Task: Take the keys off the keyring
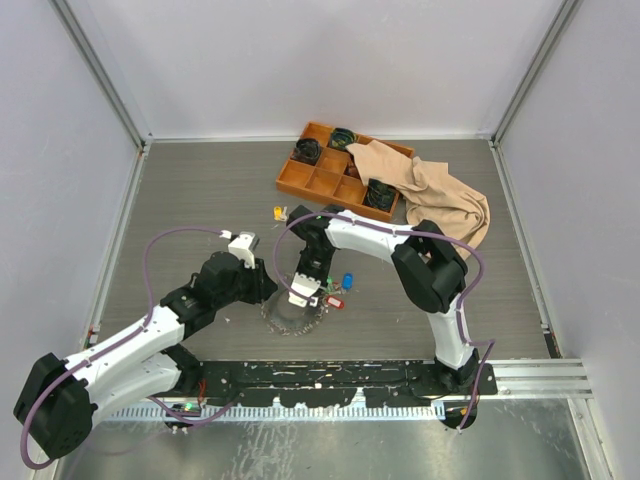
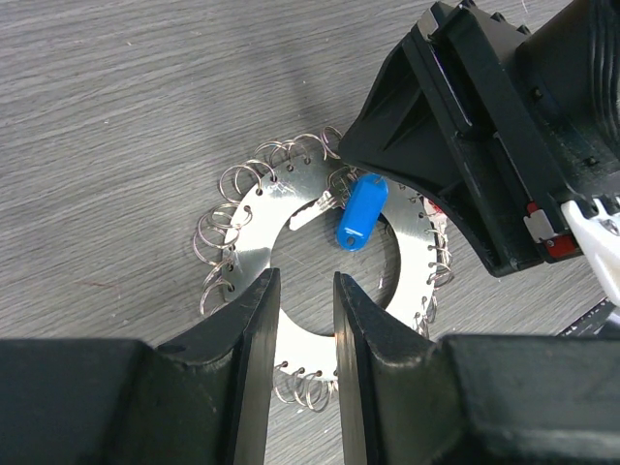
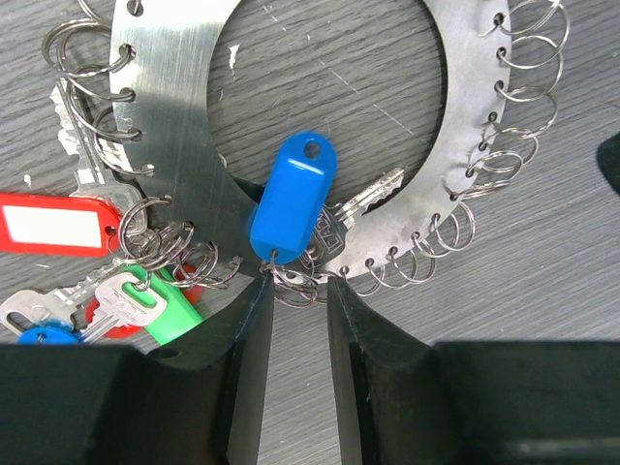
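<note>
The keyring is a flat silver disc [image 1: 290,318] with many small split rings along its rim; it lies flat on the table. In the left wrist view [image 2: 254,228] my left gripper [image 2: 305,291] stands over its near band, jaws a narrow gap apart, the plate showing between them. In the right wrist view my right gripper [image 3: 298,288] has its tips parted at the small split ring [image 3: 295,283] that carries a blue tag [image 3: 293,194] and a silver key [image 3: 363,199]. A red tag [image 3: 53,223], a green-capped key [image 3: 165,310] and a blue-capped key [image 3: 44,334] hang at the left.
An orange compartment tray [image 1: 300,180] stands at the back, partly under a beige cloth [image 1: 440,195]. A small yellow tag [image 1: 279,212] lies in front of the tray. The two grippers [image 1: 265,290] [image 1: 303,297] are close together at the disc.
</note>
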`<state>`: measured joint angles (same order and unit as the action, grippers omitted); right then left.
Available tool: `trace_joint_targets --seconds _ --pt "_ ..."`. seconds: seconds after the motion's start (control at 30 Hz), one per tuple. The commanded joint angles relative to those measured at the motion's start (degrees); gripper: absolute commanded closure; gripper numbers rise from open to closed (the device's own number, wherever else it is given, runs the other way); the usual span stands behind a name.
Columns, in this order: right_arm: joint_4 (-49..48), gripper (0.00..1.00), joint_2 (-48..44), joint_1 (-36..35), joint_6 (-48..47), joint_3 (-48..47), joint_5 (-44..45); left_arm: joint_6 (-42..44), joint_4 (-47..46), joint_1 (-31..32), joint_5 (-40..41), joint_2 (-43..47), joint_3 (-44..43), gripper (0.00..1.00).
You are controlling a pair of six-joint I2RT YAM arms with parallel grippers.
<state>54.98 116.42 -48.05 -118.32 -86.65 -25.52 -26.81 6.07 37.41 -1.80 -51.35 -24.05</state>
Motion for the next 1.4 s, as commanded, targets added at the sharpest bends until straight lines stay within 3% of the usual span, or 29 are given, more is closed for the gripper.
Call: trace_joint_targets --seconds 0.0,1.37 --pt "1.8 0.66 0.3 -0.3 -1.5 -1.6 0.7 -0.6 -1.8 -0.2 -0.7 0.7 0.1 0.7" --pt "0.7 0.85 -5.6 0.5 2.4 2.2 4.0 -1.0 -1.7 -0.4 -1.0 0.9 -0.1 0.71"
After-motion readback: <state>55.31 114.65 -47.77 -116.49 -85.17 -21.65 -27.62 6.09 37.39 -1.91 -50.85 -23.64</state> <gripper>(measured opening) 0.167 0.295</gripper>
